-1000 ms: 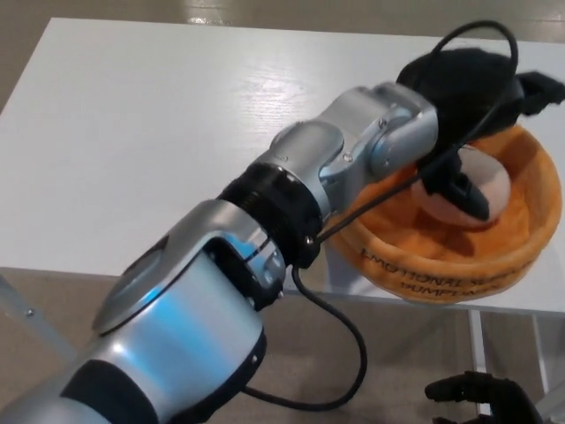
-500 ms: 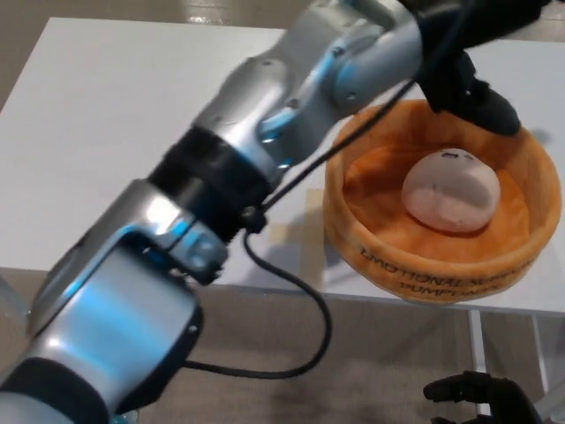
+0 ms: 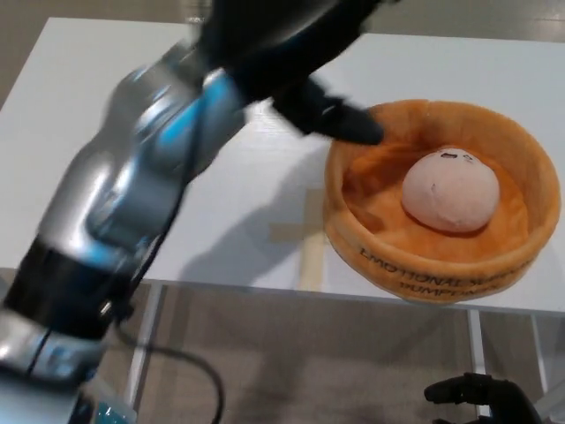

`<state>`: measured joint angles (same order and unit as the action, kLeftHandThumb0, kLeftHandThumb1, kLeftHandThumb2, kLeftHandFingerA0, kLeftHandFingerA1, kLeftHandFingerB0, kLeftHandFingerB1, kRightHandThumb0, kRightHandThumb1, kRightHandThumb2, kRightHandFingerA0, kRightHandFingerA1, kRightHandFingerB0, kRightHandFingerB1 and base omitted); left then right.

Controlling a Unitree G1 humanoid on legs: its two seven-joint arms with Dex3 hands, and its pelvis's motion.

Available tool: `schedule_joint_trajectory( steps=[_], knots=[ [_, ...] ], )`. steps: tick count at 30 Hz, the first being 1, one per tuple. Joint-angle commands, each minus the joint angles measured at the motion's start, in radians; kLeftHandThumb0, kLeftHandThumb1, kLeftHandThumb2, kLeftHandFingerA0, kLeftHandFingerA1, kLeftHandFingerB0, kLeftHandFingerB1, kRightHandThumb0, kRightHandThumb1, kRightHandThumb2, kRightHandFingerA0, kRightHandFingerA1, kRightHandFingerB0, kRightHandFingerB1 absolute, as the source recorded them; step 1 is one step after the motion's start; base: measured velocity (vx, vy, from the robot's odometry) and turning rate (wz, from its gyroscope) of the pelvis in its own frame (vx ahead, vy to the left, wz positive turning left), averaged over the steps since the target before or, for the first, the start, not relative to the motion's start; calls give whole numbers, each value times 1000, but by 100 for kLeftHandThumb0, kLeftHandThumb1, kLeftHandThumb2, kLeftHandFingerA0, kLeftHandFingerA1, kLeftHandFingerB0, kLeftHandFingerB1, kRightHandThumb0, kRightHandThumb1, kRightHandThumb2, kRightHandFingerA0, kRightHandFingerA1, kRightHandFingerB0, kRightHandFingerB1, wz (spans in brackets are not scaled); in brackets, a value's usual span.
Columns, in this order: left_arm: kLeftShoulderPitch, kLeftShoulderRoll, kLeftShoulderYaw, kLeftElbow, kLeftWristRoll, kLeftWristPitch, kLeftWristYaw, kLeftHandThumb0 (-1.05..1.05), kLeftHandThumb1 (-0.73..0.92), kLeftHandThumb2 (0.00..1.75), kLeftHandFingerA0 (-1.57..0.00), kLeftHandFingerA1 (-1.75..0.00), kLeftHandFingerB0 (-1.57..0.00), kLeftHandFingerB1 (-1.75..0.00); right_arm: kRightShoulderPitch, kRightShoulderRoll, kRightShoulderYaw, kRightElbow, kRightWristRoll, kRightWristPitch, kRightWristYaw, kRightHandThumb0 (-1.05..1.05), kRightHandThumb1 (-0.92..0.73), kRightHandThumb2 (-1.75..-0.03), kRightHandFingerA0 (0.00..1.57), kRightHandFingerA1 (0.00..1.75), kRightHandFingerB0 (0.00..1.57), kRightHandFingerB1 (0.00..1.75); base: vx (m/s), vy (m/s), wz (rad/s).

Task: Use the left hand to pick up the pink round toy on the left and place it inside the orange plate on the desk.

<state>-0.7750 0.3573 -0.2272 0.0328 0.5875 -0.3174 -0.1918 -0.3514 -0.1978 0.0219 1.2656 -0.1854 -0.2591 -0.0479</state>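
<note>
Left robot hand (image 3: 331, 115) blurred, holding nothing, fingers apart, above the worktop (image 3: 106, 132) just beside the orange plate (image 3: 441, 265) rim. One pink round toy (image 3: 448, 190) sits inside the plate. Plate overhangs the worktop's near edge; left side open. Right robot hand (image 3: 481, 399) low, state unclear.
</note>
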Motion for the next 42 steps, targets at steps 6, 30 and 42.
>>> schedule_joint_trajectory(
  steps=[6, 30, 42],
  knots=[
    [1056, 324, 283, -417, -800, -322, -308, -31, 42, 57, -12, -38, -18, -31, 31, -17, 1, 10, -3, 10, -8, -11, -57, -59, 71, 93, 65, 78, 0, 0, 0],
    [1071, 271, 104, 36, -593, -125, -406, -39, 53, 56, -36, -36, -36, -32, 17, -21, -1, 13, 0, 21, -1, -11, -57, -59, 67, 89, 64, 77, 0, 0, 0],
    [820, 103, -97, 599, -88, 20, 121, -32, 44, 97, -2, -50, 0, -46, 18, -19, -5, 8, 4, 8, -10, -13, -58, -60, 66, 89, 62, 77, 0, 0, 0]
  ],
)
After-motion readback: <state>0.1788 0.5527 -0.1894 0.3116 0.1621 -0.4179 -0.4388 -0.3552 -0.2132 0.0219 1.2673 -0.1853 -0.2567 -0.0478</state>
